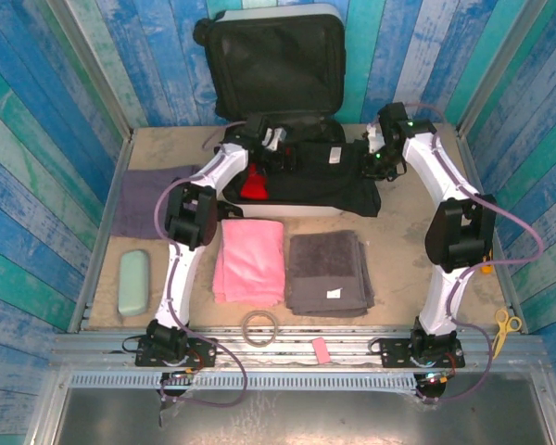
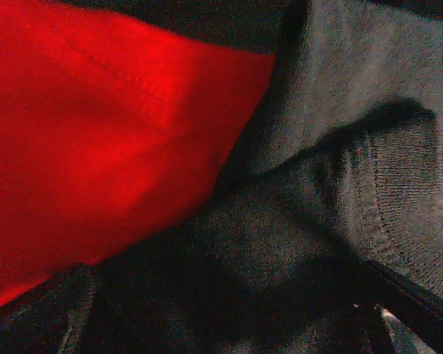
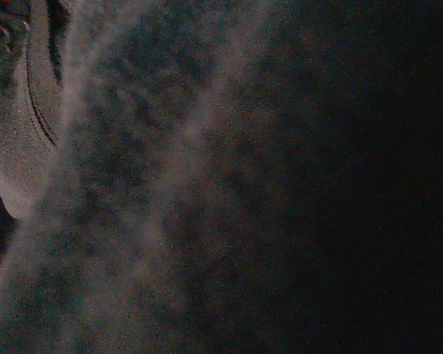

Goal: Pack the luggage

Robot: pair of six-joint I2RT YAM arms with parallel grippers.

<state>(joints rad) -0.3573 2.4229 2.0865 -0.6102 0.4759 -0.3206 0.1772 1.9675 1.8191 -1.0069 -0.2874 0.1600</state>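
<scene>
White luggage (image 1: 278, 65); illegible tag (image 1: 334, 293), grey towel (image 1: 326, 264)

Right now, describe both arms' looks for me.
Left arm and right arm: white tube links, bulky black joint housings, black bases bolted to the rail. A lilac cable loops along each. Small green lights glow at the right wrist.

No words or numbers clear enough to read anywhere. Small white tag (image 1: 334, 293) on the gray towel (image 1: 315, 264) on the bench, too tiny to read. Another white tag (image 1: 334, 156) on the black cloth (image 1: 352, 190) in the luggage (image 1: 278, 65), just as small and blurry.
</scene>
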